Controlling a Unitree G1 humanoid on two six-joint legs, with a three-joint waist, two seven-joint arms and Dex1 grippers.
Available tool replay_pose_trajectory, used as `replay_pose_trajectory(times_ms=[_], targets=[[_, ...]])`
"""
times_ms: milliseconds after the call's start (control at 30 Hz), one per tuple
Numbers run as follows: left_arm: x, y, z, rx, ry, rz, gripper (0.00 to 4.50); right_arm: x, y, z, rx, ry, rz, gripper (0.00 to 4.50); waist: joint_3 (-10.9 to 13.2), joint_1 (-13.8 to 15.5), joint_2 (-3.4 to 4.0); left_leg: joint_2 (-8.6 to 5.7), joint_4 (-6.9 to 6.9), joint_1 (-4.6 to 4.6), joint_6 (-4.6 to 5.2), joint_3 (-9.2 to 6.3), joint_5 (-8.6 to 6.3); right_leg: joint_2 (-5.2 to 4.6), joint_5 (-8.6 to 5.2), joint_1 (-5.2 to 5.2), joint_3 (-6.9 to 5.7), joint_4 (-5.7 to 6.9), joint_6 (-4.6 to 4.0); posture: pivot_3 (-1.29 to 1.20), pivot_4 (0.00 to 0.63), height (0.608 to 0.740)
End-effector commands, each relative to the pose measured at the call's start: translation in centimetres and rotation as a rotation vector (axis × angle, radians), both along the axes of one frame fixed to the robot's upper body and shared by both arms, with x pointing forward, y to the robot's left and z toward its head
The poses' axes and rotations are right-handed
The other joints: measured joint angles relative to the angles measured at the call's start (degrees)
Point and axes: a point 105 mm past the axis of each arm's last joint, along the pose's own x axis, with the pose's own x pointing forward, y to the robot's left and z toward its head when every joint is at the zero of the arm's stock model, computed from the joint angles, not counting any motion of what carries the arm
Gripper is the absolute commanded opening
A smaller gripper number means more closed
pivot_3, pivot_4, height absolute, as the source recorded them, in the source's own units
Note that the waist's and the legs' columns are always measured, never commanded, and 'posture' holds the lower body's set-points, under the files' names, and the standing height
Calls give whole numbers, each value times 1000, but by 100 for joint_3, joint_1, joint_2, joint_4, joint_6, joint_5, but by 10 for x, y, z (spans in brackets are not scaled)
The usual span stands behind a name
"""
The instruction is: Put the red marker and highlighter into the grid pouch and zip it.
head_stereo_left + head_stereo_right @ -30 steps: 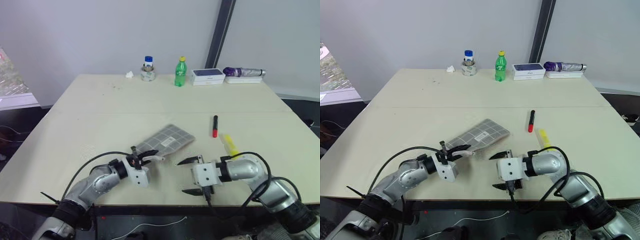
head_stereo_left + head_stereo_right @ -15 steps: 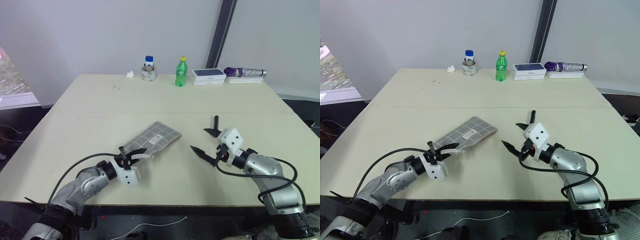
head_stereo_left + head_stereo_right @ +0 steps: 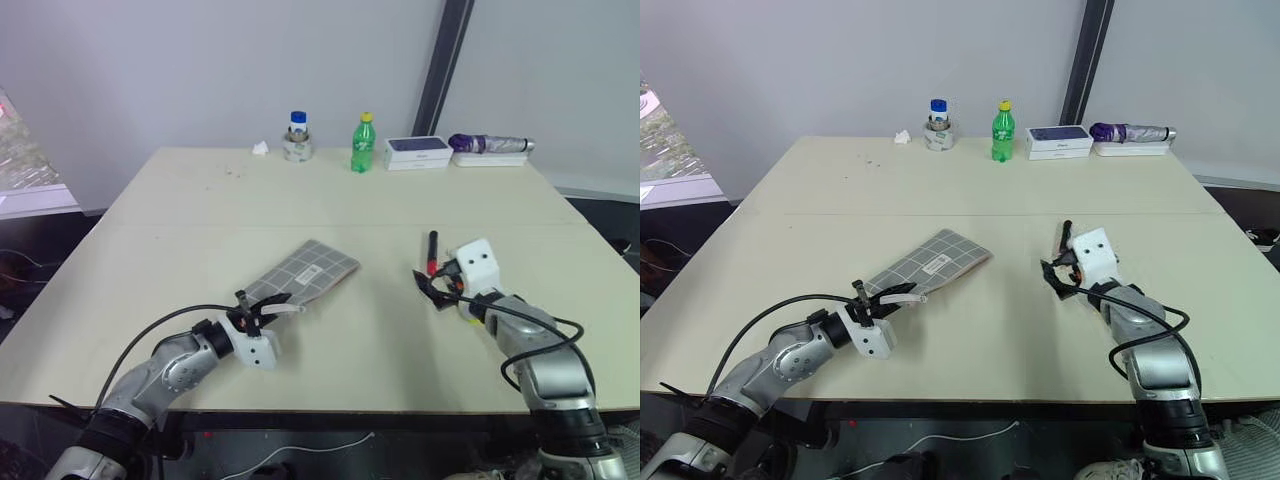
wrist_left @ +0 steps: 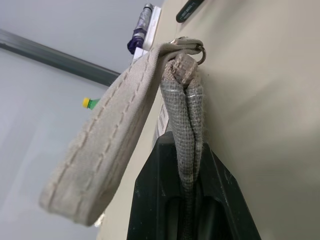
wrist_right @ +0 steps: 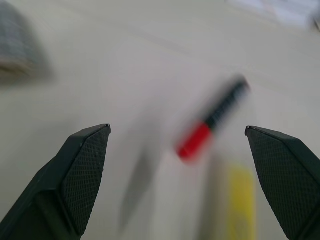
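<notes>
Left gripper (image 3: 262,312) clamped on woven grey grid pouch (image 3: 303,277) near table's (image 3: 330,200) front edge; right gripper (image 5: 180,175) spread over slim red marker (image 5: 212,119), flat yellow highlighter (image 5: 241,197).

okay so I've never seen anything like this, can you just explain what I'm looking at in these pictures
It is a two-armed robot at a table. The two wide pictures come from cameras in its head. The two close-ups come from cameras on its wrists.

The left claw is shut on the near end of a grey checked pouch, seen up close in the left wrist picture.

The right claw is open and empty, pointing at a red marker and a yellow highlighter lying on the table.

Along the far edge stand a green bottle and a flat box.
</notes>
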Motion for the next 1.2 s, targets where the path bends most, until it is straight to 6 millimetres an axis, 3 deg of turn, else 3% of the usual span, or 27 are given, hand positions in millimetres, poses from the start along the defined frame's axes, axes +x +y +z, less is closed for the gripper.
replay_pose_trajectory(times_ms=[33,200,233,300,367,467,500,633,667,733,833,967,1033,1200], targets=[[1,-1,13,-35,-35,0,0,-8,-17,7,54,34,-102,4488,0,-9,0,0,0,0,0,0,0,1,0,-1,0,1,0,0,150,740],[1,-6,12,-32,-38,-11,0,-14,-25,-11,43,124,-158,4488,-1,-43,1,0,-6,0,0,2,0,4,0,-7,2,2,-1,0,150,740],[2,-7,14,-38,-39,-13,0,-18,-24,-22,99,173,-169,4247,-1,-43,1,0,-6,0,0,2,0,4,0,-7,2,2,0,0,150,740],[4,-8,16,-45,-40,-14,0,-23,-20,-33,164,228,-179,3581,-1,-36,2,1,-5,0,0,2,0,4,0,-5,2,2,0,0,150,740],[5,-9,19,-49,-45,-16,0,-26,-23,-34,151,235,-186,2506,-2,-14,0,1,-2,0,0,1,0,4,0,-3,2,2,0,0,150,740],[5,-9,20,-50,-49,-21,0,-21,-29,-20,148,173,-203,1017,-2,1,0,-1,0,0,1,1,0,3,0,-1,2,2,0,0,150,740],[5,-9,20,-50,-48,-22,0,-15,-33,-3,137,89,-223,886,-2,-2,0,-1,0,0,1,0,0,3,0,-1,2,2,0,0,150,740],[6,-8,19,-54,-41,-18,0,-5,-49,51,98,-190,-306,893,1,-25,4,-2,-2,-1,1,4,0,3,0,-10,7,5,0,0,150,740],[6,-8,19,-55,-41,-18,0,-3,-45,62,83,-252,-281,893,0,-36,4,-2,-4,-2,0,5,0,4,0,-14,7,7,0,0,150,740],[7,-9,21,-72,-42,-16,0,1,-18,70,33,-304,-131,893,0,-47,4,-1,-7,-2,0,5,0,6,0,-15,7,7,0,0,150,740],[8,-8,36,-224,-7,-9,0,-5,39,65,4,-291,204,893,0,-109,3,-1,-9,-2,1,7,0,6,0,-14,7,5,0,0,150,740],[7,-5,48,-385,98,-39,0,-32,85,47,-81,-236,559,893,1,-129,3,3,-6,-6,1,2,0,5,0,-13,5,4,0,0,150,740],[6,-4,48,-419,148,-53,0,-40,88,38,-102,-198,642,893,1,-128,3,4,-2,-8,2,0,-1,3,-1,-9,3,1,0,0,150,740],[-1,-3,46,-454,201,-84,0,-40,76,41,-153,-202,669,893,1,-133,2,3,4,-7,2,-4,0,3,0,-5,1,1,0,0,150,740]])
